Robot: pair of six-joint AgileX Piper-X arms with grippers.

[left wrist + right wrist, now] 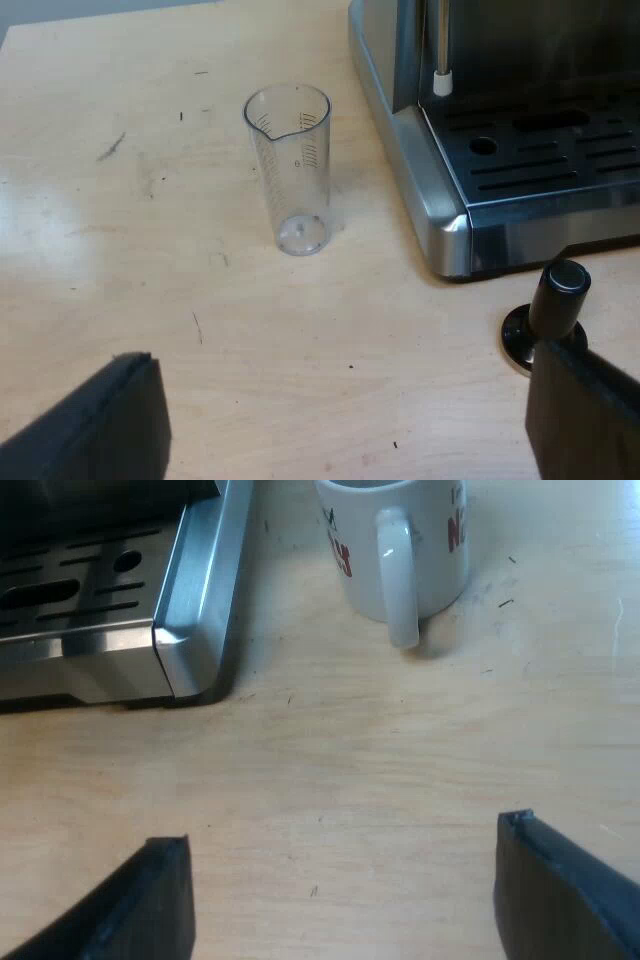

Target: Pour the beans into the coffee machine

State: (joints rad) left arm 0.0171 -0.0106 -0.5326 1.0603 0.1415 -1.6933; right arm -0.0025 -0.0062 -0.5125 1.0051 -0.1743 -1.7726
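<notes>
Likely approach step — your left gripper hangs spread, short of the upright measuring glass; right gripper spread by the mug. Next — straddle the glass, pinch.

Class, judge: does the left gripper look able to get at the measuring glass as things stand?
Probably yes. The left gripper is open, and bare table lies between it and the upright measuring glass. The espresso machine stands apart from the glass; the tamper sits beside one finger, not between.
</notes>
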